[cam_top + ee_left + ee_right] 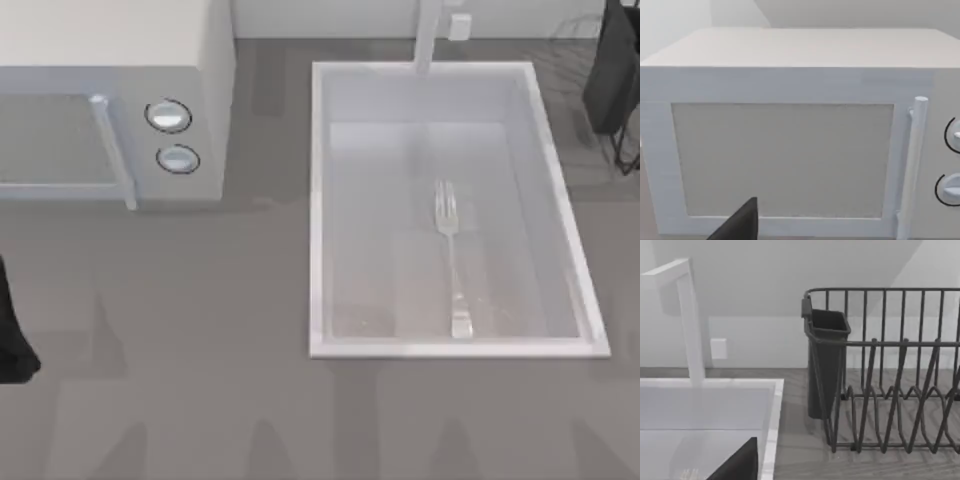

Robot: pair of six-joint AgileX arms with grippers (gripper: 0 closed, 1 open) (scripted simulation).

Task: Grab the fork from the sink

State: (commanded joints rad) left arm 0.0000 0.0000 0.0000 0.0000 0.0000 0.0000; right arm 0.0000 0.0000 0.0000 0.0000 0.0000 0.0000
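- Grey tabletop (200,330) carries a white microwave (110,100) at far left and the sink (320,200) right of centre, with a white faucet (428,35) at the sink's far rim.
- Fork (452,255) lies flat on the sink floor, right of the basin's middle. Tines point toward the faucet; the widened handle end rests near the near wall. It runs roughly parallel to the sink's long sides and touches no wall.
- Left arm sits at the tabletop's left edge, low in the top view. Its wrist camera faces the microwave door (782,160) and bar handle (912,165). A dark finger (740,222) of the left hand shows there; cannot tell whether that hand is open or closed.
- Right arm sits at the far right corner, beside a dark wire dish rack (890,370) with a cutlery cup (825,360). Its wrist camera takes in the sink rim and the faucet post. One dark finger (740,462) of the right hand shows; open or closed, cannot tell.
- Judgement: reach not begun; neither hand is near the fork.
- Judgement: right arm is the closer one. Bring it over the rim, clear of the faucet, then descend vertically.
- Judgement: set the fingers across the handle, not along it, about mid-handle.
- Risk: thin metal flat on a smooth floor may skid; close slowly, low.
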